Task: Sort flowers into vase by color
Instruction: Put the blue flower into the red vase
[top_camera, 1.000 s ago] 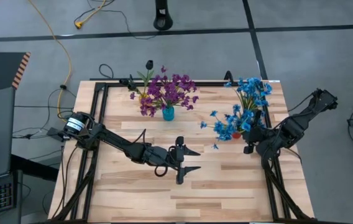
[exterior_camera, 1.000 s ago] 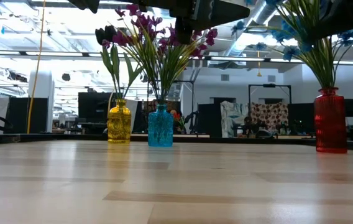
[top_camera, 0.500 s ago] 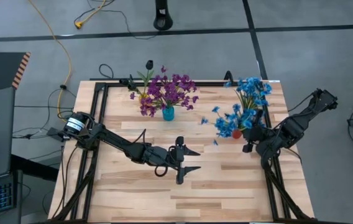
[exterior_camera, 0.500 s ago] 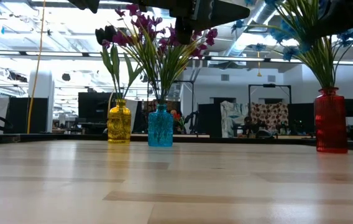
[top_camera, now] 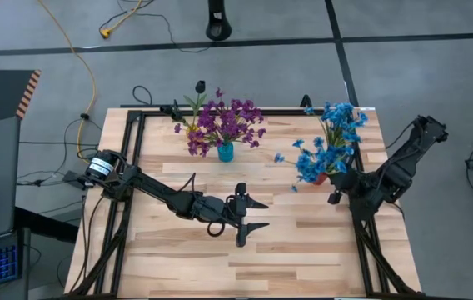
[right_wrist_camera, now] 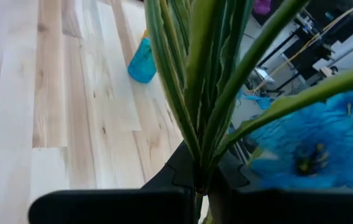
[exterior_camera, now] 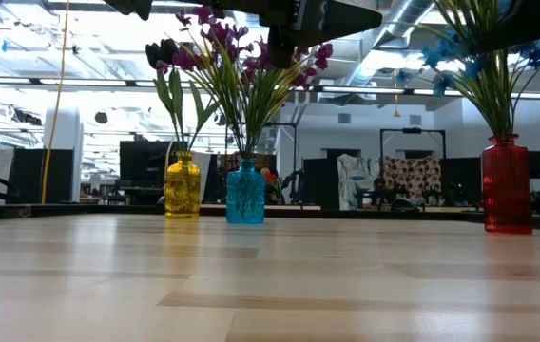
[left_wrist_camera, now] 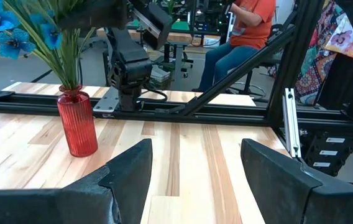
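My right gripper (top_camera: 339, 182) is shut on a blue flower sprig (top_camera: 310, 162) beside the red vase (top_camera: 320, 178) at the table's right. More blue flowers (top_camera: 338, 121) stand with their stems in that vase (exterior_camera: 507, 185). Purple flowers (top_camera: 228, 123) stand in a blue vase (top_camera: 225, 152) at the far middle. A dark blossom (exterior_camera: 163, 52) stands in a yellow vase (exterior_camera: 182, 187) to its left. My left gripper (top_camera: 263, 214) hangs open over the table's middle, nothing between its fingers (left_wrist_camera: 127, 168). My right gripper pinches the sprig's green stems and leaves where they bunch together (right_wrist_camera: 198, 163) between its two fingers (right_wrist_camera: 176, 177). The stalks fan out beyond the fingers, and the blue blossoms (right_wrist_camera: 307, 149) lean toward the table's left. The gripper hides the stems' lower end.
A black metal frame (top_camera: 136, 117) runs along the table's left, far and right edges. Bare wood lies along the near half of the table (top_camera: 286, 258). Beyond the right side a person sits on a chair (left_wrist_camera: 245, 31).
My right gripper has swung and rolled at the wrist, staying near the red vase. The held sprig's blue blossoms have moved toward the table's far right, closer to the bunch standing in the red vase.
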Tool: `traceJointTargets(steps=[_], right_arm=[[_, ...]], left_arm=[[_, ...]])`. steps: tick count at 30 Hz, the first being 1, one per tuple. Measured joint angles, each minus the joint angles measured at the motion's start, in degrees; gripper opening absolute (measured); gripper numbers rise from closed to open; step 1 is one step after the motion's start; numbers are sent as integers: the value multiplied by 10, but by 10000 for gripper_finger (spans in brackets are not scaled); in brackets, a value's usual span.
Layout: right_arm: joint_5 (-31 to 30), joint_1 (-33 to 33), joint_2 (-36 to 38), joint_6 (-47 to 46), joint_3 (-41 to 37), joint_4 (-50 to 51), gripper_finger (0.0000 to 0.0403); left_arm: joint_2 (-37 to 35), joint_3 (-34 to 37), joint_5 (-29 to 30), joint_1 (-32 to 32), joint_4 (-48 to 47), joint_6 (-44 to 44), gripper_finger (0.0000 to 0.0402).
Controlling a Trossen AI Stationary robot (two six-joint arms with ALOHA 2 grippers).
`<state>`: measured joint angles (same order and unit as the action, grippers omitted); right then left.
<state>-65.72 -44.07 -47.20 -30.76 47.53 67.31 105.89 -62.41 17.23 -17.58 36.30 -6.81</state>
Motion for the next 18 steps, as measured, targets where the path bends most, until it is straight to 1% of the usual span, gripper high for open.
traceJointTargets(steps=[7, 11, 18], right_arm=[[-8, -13, 0, -28, 0, 2, 44], [-10, -13, 0, -29, 0, 3, 44], [-30, -17, -1, -35, -12, -5, 44]], left_arm=[[0, 0, 0, 0, 0, -1, 233], [0, 0, -1, 0, 0, -1, 233], [0, 0, -4, 0, 0, -1, 233]])
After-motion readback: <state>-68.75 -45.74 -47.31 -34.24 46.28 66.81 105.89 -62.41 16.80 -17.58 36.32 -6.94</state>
